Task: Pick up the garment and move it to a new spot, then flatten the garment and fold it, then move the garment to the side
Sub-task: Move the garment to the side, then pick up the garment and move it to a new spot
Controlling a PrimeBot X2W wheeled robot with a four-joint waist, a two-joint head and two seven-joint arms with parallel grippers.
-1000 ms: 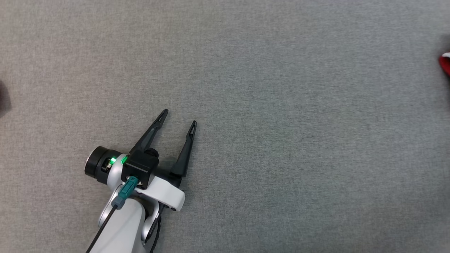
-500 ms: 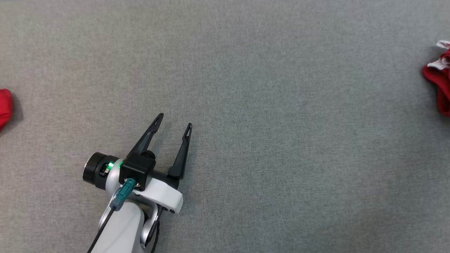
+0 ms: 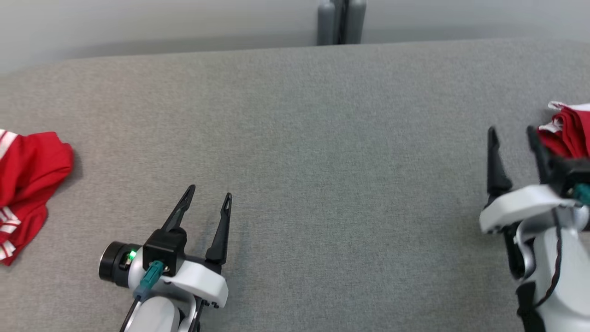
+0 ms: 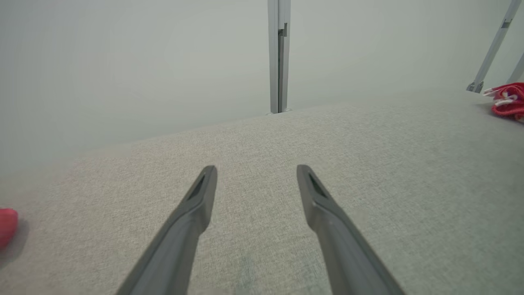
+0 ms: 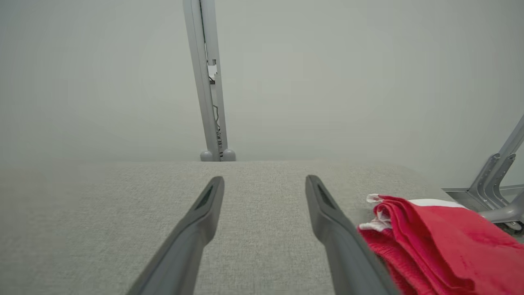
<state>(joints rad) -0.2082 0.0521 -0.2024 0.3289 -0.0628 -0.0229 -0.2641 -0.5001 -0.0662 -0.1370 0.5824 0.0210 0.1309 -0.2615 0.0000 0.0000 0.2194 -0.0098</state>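
Note:
A folded red garment with white trim lies on the grey table at the far right. My right gripper stands open just left of it; its right finger is beside the cloth's edge and nothing is between the fingers. A second red garment with white stripes lies crumpled at the far left edge. At the lower left, my left gripper hovers open and empty over bare cloth-covered table, far from both garments. The left wrist view shows the folded garment far off to the right.
The grey fabric table ends at a far edge with a grey post behind it and a pale wall beyond. Metal frame legs stand past the table's right end.
The head camera has tilted up, bringing the table's far edge, both red garments and my right arm into the picture. The left gripper stays open in about the same pose.

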